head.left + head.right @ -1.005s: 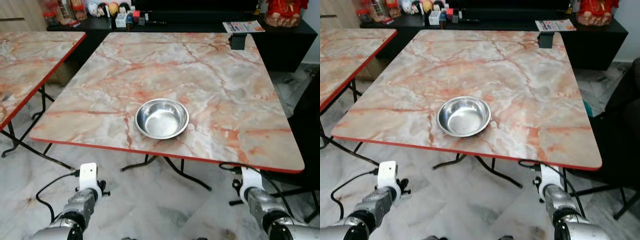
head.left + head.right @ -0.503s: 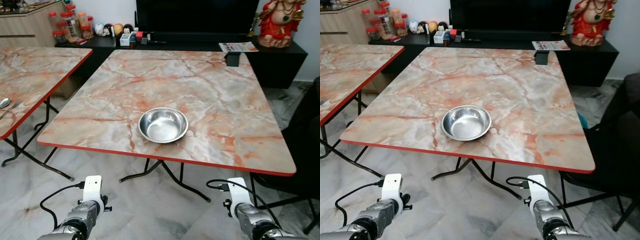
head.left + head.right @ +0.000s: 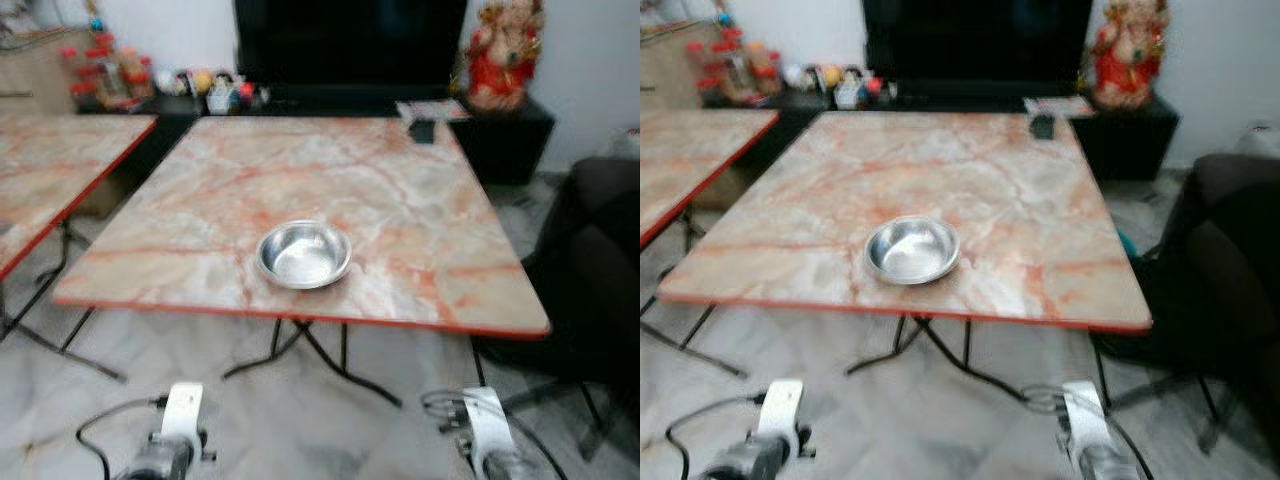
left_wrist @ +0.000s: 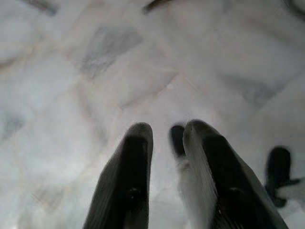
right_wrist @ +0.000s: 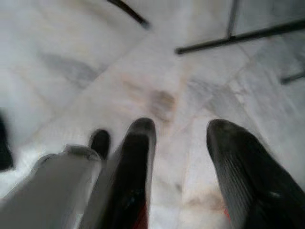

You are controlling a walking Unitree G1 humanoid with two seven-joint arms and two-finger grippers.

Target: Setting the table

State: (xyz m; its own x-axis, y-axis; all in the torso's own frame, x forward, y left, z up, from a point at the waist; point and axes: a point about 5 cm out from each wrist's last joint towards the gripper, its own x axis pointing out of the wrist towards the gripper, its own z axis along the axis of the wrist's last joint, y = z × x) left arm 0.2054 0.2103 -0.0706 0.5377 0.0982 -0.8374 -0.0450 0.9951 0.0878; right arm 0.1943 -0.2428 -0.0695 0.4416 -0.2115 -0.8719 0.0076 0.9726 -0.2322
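Standing off the table, both arms moving, pics blurred.
L gripper [image 4: 164, 157] hangs low over floor, fingers nearly together w/ a slim gap, holding nothing; steel bowl [image 3: 304, 254] sits ahead & above it near table [image 3: 420, 210] front edge; R gripper [image 5: 183, 157] parted, empty. Looks like I'm between placements; next I need another item to fetch.

A desk [image 3: 400, 220] topped in pale pink and grey marble pattern with orange veins, edged in red. On it, a shiny silver metal bowl [image 3: 304, 254]. At twelve o'clock, a black cabinet [image 3: 500, 125] carries a red and gold figurine [image 3: 497, 55]. The floor [image 4: 143, 71] is white marble with grey mottling. Both tools have black fingers [image 5: 248, 171].
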